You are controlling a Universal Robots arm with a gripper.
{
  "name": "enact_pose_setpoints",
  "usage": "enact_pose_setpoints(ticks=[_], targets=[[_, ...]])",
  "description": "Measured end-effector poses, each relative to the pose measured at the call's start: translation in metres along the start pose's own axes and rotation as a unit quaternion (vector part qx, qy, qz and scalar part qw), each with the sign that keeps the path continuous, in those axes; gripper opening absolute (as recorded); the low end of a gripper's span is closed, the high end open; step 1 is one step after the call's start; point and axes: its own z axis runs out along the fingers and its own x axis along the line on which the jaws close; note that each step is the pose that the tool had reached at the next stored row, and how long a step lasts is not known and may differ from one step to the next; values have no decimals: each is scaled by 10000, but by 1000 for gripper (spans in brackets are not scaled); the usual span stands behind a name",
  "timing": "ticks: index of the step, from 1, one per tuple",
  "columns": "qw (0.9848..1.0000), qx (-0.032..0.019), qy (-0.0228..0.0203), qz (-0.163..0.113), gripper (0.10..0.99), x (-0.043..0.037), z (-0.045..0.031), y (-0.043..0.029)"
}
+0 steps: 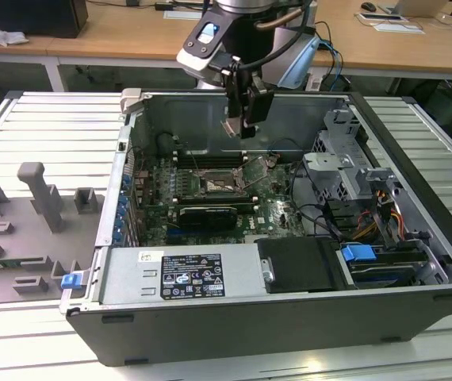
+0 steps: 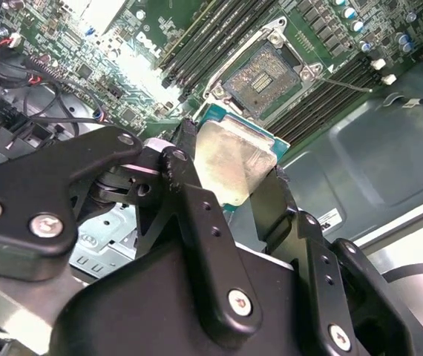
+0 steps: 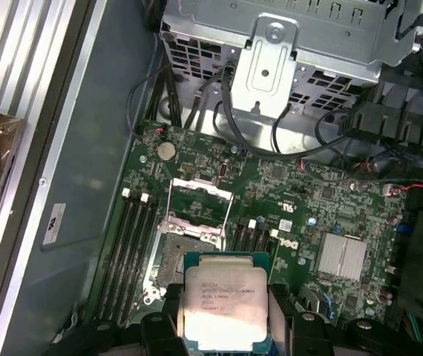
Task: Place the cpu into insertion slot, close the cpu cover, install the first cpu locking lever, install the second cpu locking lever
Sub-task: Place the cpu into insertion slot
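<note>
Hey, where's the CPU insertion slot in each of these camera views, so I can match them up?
Exterior view: insertion slot in the middle of the motherboard, under the claw.
Second wrist view: the slot lies uncovered beyond the cpu held in the claw.
First wrist view: the slot is partly behind the cpu.
Shared landmark: long memory slots flanking it.

cpu (image 3: 225, 297): lower edge cut off by the first wrist view's border; in the second wrist view its held end sits behind the claw (image 2: 230, 163).
insertion slot (image 3: 168, 252): one corner hidden behind the cpu in the first wrist view.
arm (image 1: 246, 16): cut off at the exterior view's top edge.
</note>
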Motion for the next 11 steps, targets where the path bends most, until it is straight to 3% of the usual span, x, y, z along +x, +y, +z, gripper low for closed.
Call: enact_pose_setpoints(ticks=[11], targets=[[10000, 3, -3, 39, 537, -1, 45, -4]])
